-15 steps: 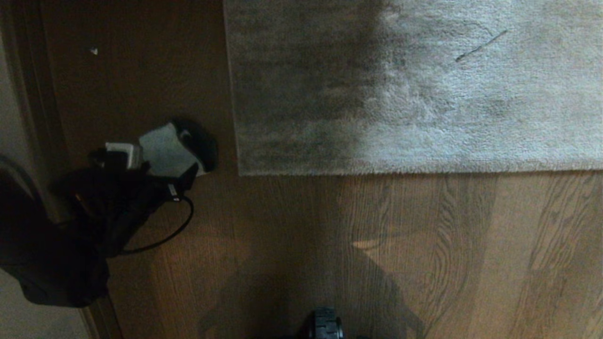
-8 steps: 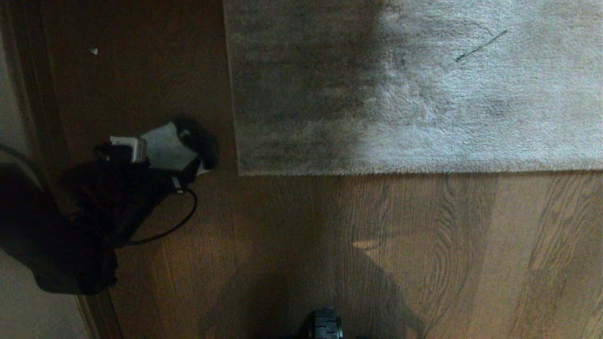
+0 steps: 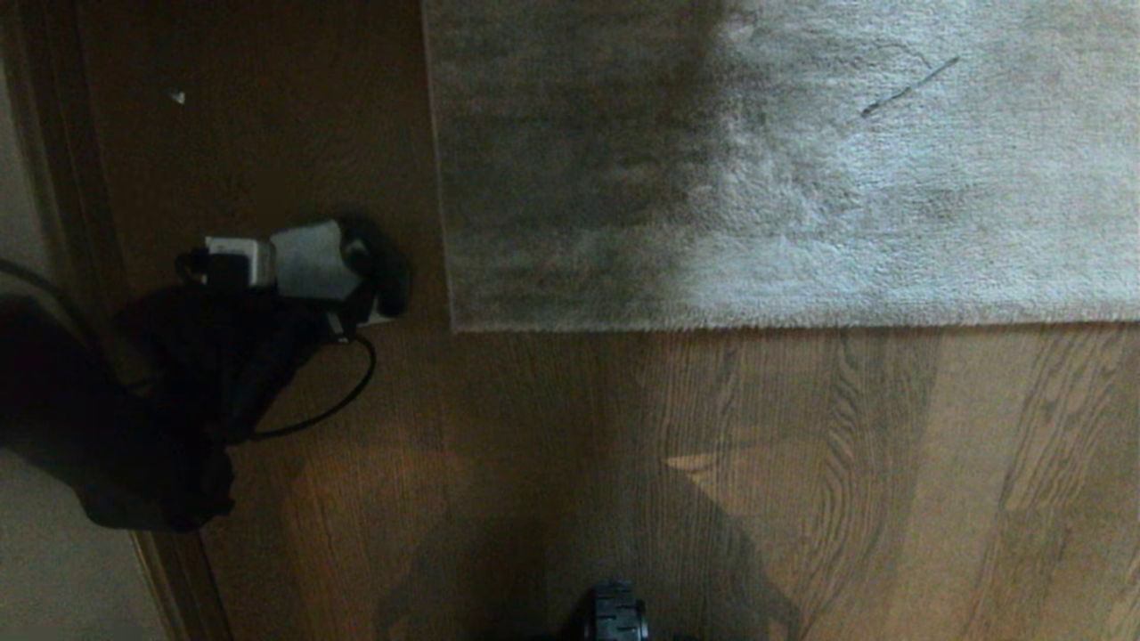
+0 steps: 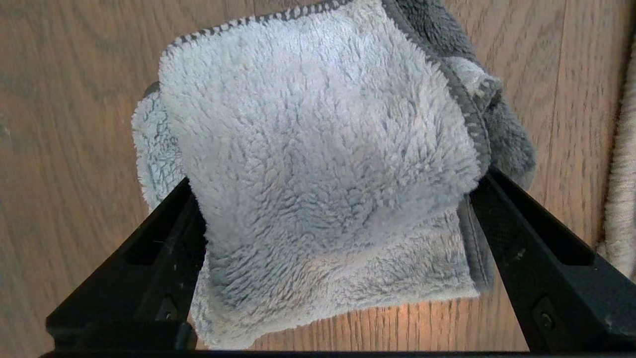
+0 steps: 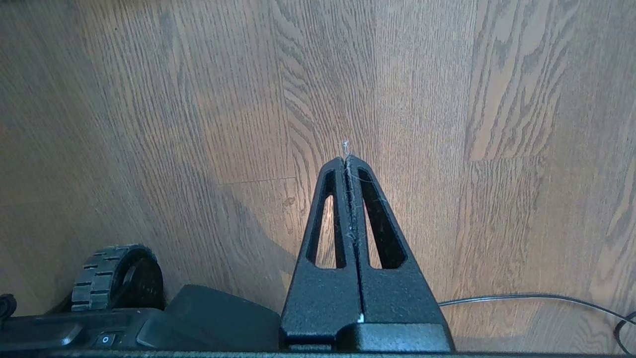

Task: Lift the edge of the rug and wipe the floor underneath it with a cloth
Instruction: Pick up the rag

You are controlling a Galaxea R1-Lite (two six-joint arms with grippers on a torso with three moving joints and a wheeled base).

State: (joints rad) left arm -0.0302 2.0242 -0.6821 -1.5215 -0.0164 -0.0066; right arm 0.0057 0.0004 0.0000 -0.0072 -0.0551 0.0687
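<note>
The pale grey-white cloth (image 3: 307, 258) lies bunched on the brown wood-grain floor (image 3: 623, 445), just left of the rug's square corner (image 3: 456, 326). The rug edge (image 3: 757, 324) runs straight to the right and lies flat. My left gripper (image 4: 338, 176) is open wide, one black finger (image 4: 164, 233) on each side of the fluffy cloth (image 4: 318, 139), which bulges up between them. A strip of the rug (image 4: 621, 199) shows beside it. My right gripper (image 5: 346, 158) is shut and empty, with stray fibres on its tips, parked above bare floor (image 5: 447, 99).
A wall and dark baseboard (image 3: 53, 178) run along the left, close behind the left arm. A black cable (image 3: 343, 405) loops off that arm. The base's wheel (image 3: 614, 614) shows at the bottom centre. A thin dark line (image 3: 908, 86) lies on the rug.
The left arm has slid forward over the cloth, covering more of it. The rug, the cloth and the right gripper have stayed put.
</note>
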